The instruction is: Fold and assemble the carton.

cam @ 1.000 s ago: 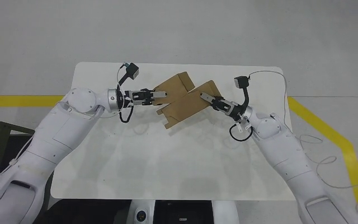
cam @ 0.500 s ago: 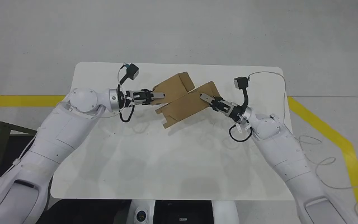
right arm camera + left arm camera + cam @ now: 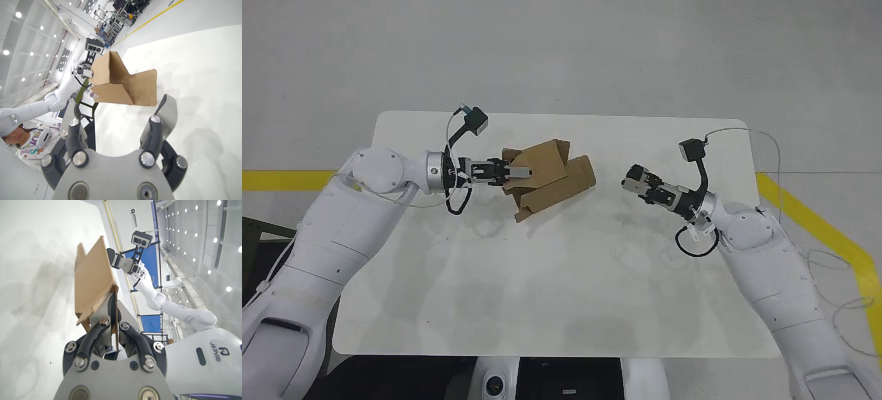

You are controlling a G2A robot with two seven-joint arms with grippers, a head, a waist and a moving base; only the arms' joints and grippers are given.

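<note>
The left gripper (image 3: 520,172) is pinching an edge of the half-folded brown carton (image 3: 552,176) over the white table's (image 3: 542,300) far middle, while the right gripper (image 3: 627,181) is hovering near it, jaws wide, not touching.

Right pincer (image 3: 120,101) agape — carton (image 3: 115,91) beyond, apart

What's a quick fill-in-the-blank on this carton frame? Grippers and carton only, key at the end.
1. The left gripper is shut on the ___.
2. The right gripper is ___, with nothing between its fingers.
3. The number of grippers touching the carton is ___.
Missing words: carton; open; one.
</note>
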